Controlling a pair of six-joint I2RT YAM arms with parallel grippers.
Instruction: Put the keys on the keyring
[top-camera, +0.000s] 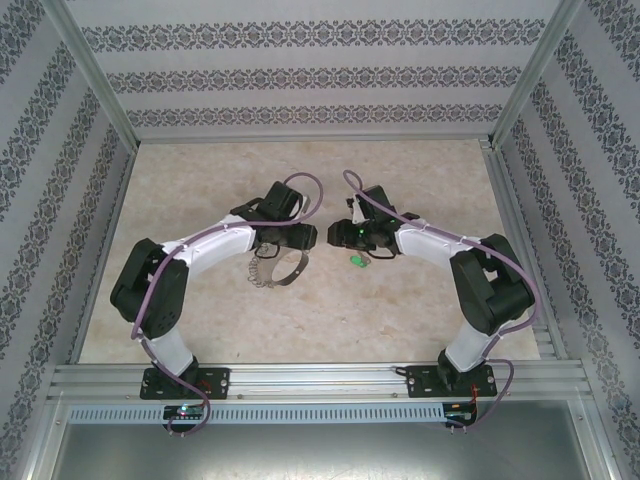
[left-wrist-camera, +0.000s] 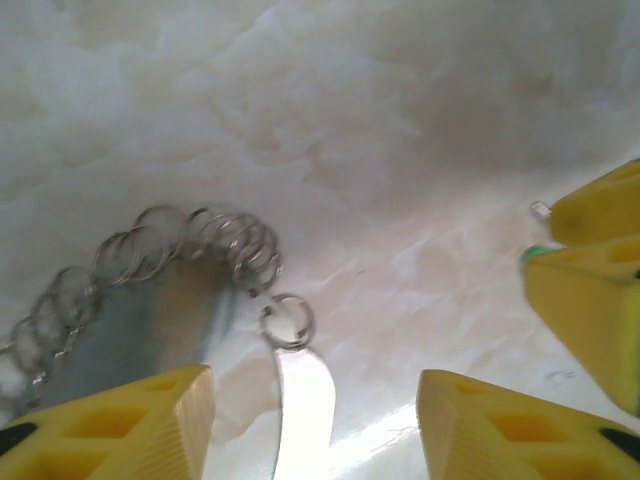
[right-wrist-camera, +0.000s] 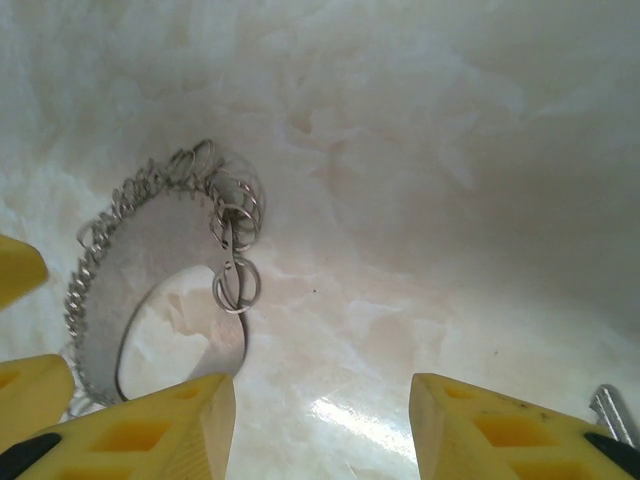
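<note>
From above, we see both arms rise from their bases at the near edge of the worktop (top-camera: 400, 320). Each bows outward at the elbow and curves back toward the middle, so the two wrists face each other across a narrow gap. The left arm's elbow sits low on the left, and its forearm slopes up and to the right to the left pincer (top-camera: 305, 238). The right arm mirrors it, with its forearm running left to the right pincer (top-camera: 350, 236). Both wrists are tipped down toward the worktop.

The keyring (top-camera: 275, 270) lies flat on the worktop just below the left pincer, on the near side. In the left wrist view the left pincer (left-wrist-camera: 312, 400) is spread, its yellow fingers (left-wrist-camera: 130, 425) wide apart and pinching nothing. The keyring (left-wrist-camera: 215, 240) lies ahead of it, and the metal band runs into the gap between the fingers.

The right pincer (right-wrist-camera: 322, 405) is also spread and grips nothing. Its camera shows the keyring (right-wrist-camera: 232, 215) ahead and to the left.

The green key (top-camera: 355, 262) rests on the worktop just below the right pincer, apart from the keyring. Its silvery blade (right-wrist-camera: 612, 408) pokes out beside the outer edge of one finger.
</note>
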